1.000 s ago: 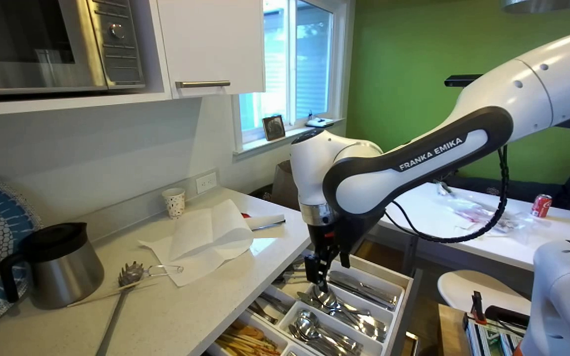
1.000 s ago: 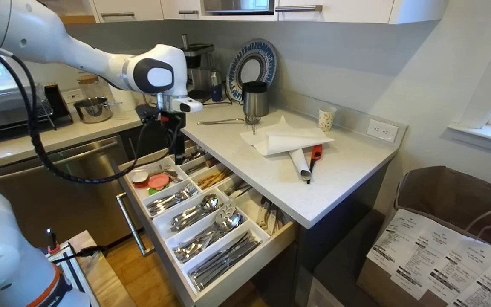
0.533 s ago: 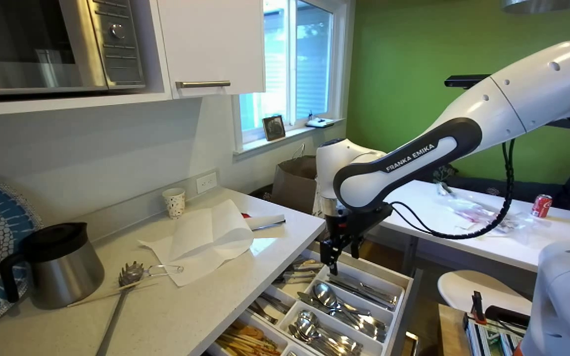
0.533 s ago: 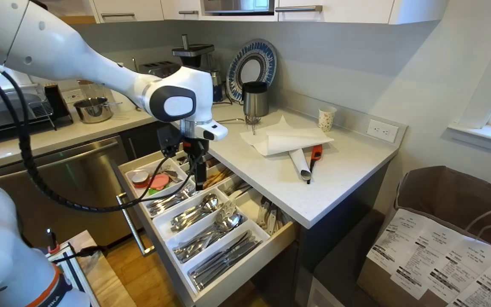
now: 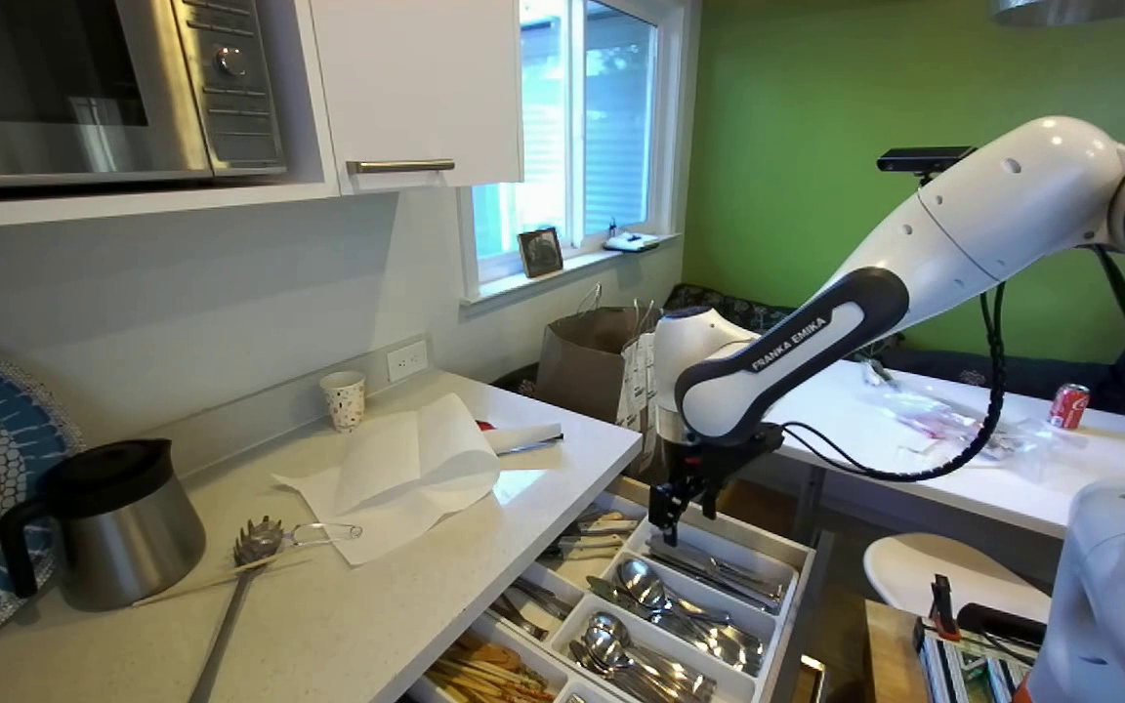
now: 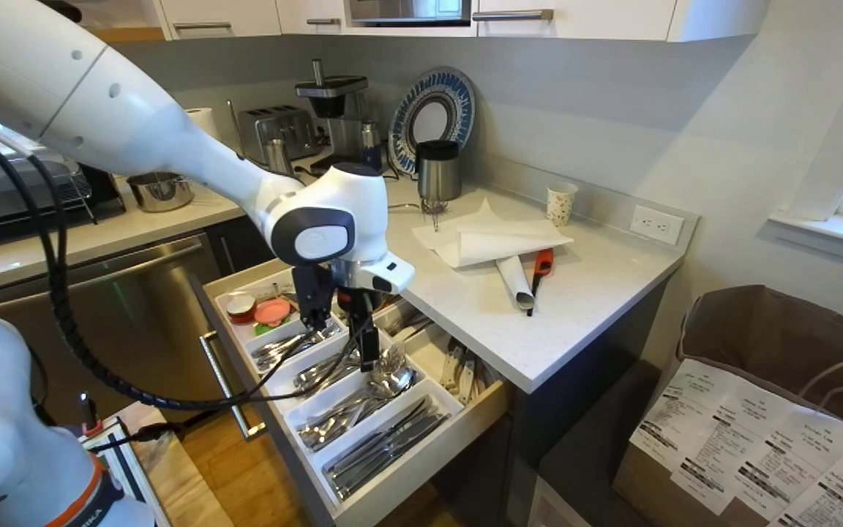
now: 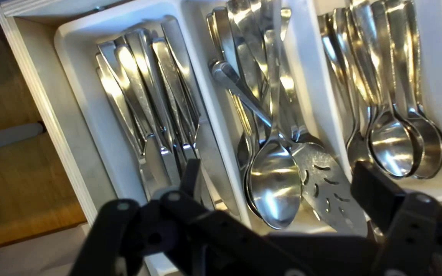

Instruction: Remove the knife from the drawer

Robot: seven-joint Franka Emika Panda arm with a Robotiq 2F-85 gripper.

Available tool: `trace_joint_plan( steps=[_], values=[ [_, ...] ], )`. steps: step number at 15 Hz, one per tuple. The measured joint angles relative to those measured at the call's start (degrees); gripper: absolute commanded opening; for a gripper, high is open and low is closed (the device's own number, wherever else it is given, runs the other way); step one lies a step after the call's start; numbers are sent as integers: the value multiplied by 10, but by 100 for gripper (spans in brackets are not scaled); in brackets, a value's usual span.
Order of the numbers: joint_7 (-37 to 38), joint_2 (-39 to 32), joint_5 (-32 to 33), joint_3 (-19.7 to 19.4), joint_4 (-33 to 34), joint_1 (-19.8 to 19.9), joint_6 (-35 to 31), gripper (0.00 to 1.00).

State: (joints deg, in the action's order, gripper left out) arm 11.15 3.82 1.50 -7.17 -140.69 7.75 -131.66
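Several silver table knives (image 7: 144, 76) lie side by side in the left compartment of the tray in the wrist view; they also show in both exterior views (image 5: 719, 571) (image 6: 388, 443). Which one is the knife I cannot tell. The white drawer (image 6: 436, 454) is pulled out. My gripper (image 7: 284, 184) is open and empty above the cutlery. Its left finger hangs over the knife blades and hides part of them; its right finger is by the spoon compartment. A big spoon (image 7: 274, 184) and a slotted server (image 7: 324, 184) lie below, between the fingers. The gripper shows in an exterior view (image 5: 687, 522).
The white counter (image 6: 597, 293) overhangs the drawer's back part, with paper (image 6: 509, 238), a red-handled lighter (image 6: 542, 263) and a steel jug (image 6: 439, 172) on it. White-handled knives (image 6: 462, 373) lie behind the tray. A brown bag (image 6: 729, 329) stands beside the counter.
My gripper has moved along the drawer from the far compartments toward the knife compartment and come lower over the cutlery. The cutlery and drawer look unchanged.
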Motion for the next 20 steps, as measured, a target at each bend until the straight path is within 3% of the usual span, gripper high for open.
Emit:
trace_joint_plan(
  steps=[5,14,20],
  values=[
    [-18,-52,0,-13,-2,8,-33,100],
    [-23,-51,0,-13,1,8,-33,100],
    [-100,-90,2,-34,0,26,-53,100]
  ],
)
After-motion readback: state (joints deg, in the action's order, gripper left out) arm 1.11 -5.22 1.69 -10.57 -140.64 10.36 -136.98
